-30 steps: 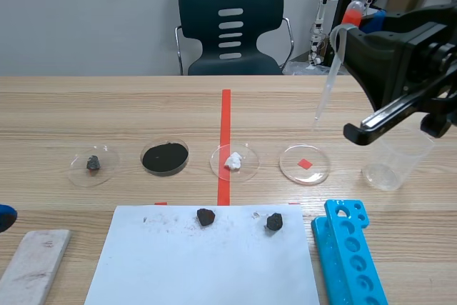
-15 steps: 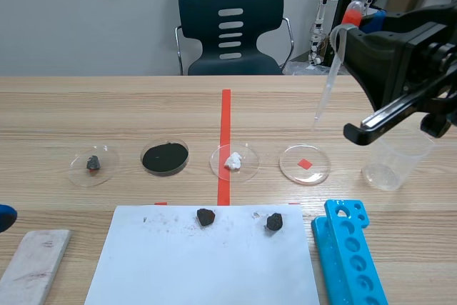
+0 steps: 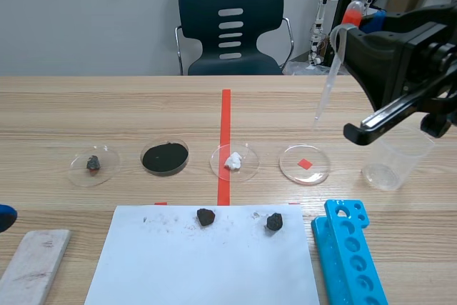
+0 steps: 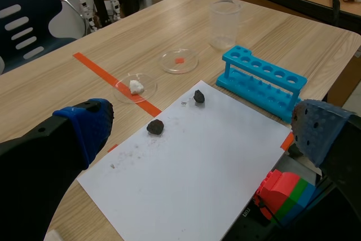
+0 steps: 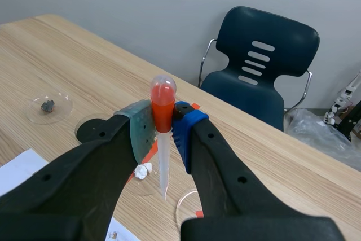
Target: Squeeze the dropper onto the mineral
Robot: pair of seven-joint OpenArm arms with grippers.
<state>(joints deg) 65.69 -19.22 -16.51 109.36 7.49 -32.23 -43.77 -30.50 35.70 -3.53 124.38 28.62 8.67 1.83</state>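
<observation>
My right gripper is shut on a dropper with a red-orange bulb, held high above the table. Its thin tip hangs over the far side of a petri dish with a red square. A white mineral lies in the dish on the tape line, and a grey mineral in the far-left dish. Two dark rocks rest on the white paper. My left gripper stands open and well above the table at the front left, holding nothing.
A dish of black powder sits between the grey and white minerals. A clear beaker stands under the right arm, with a blue test-tube rack in front of it. A grey slab lies front left. A chair stands beyond the table.
</observation>
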